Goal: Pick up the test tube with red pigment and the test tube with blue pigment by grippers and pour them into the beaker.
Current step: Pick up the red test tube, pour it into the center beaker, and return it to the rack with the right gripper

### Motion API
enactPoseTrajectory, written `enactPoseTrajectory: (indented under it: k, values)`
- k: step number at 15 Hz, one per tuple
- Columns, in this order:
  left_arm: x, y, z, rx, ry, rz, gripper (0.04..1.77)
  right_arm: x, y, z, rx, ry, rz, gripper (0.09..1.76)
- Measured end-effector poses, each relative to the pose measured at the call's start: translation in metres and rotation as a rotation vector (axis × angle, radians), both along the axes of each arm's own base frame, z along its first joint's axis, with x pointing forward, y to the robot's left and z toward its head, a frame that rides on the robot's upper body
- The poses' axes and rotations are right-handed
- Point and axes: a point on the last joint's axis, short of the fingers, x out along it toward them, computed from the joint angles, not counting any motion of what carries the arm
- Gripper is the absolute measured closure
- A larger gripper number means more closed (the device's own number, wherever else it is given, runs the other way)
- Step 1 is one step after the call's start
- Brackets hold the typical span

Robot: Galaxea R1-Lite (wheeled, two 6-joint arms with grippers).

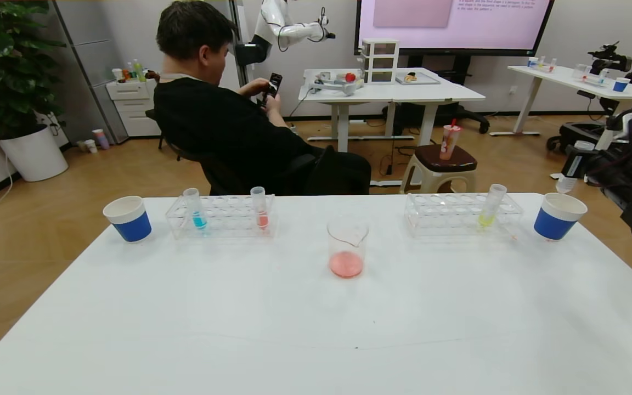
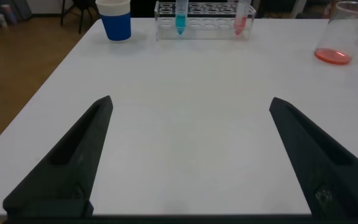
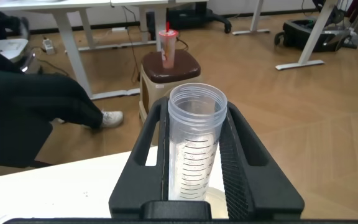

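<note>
The beaker [image 1: 347, 247] stands mid-table with a little pink-red liquid in it; it also shows in the left wrist view [image 2: 344, 34]. The test tube with blue pigment [image 1: 196, 209] stands in the left clear rack [image 1: 221, 216], next to a tube with red liquid [image 1: 260, 208]. My right gripper [image 1: 583, 164] is shut on a clear graduated tube [image 3: 194, 143] that looks empty, held just above the right paper cup [image 1: 559, 216]. My left gripper [image 2: 191, 101] is open and empty, low over the table's near left part, out of the head view.
A second rack [image 1: 461, 214] at the right holds a tube with yellow-green liquid [image 1: 490, 207]. A blue-and-white paper cup [image 1: 128, 218] stands at the far left. A seated person [image 1: 228, 115] and a stool [image 1: 439, 164] are behind the table.
</note>
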Motion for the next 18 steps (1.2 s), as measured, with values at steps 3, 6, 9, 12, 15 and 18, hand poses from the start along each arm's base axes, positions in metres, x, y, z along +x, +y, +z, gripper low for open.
enactPoseTrajectory:
  k: [3, 6, 9, 12, 15, 18]
  values:
    - [0.000, 0.000, 0.000, 0.000, 0.000, 0.000, 0.05, 0.005, -0.005, -0.017, -0.009, 0.030, -0.010, 1.36]
    - [0.000, 0.000, 0.000, 0.000, 0.000, 0.000, 0.05, 0.007, -0.007, -0.026, -0.004, 0.049, -0.013, 1.36]
    - [0.000, 0.000, 0.000, 0.000, 0.000, 0.000, 0.05, 0.006, -0.011, -0.034, -0.003, 0.050, -0.023, 1.36]
    - [0.000, 0.000, 0.000, 0.000, 0.000, 0.000, 0.05, 0.002, -0.015, -0.047, 0.002, 0.064, -0.032, 1.36]
    - [0.000, 0.000, 0.000, 0.000, 0.000, 0.000, 0.05, 0.000, -0.018, -0.058, 0.018, 0.094, -0.037, 1.36]
    - [0.000, 0.000, 0.000, 0.000, 0.000, 0.000, 0.05, -0.001, -0.023, -0.062, 0.011, 0.080, -0.049, 1.35]
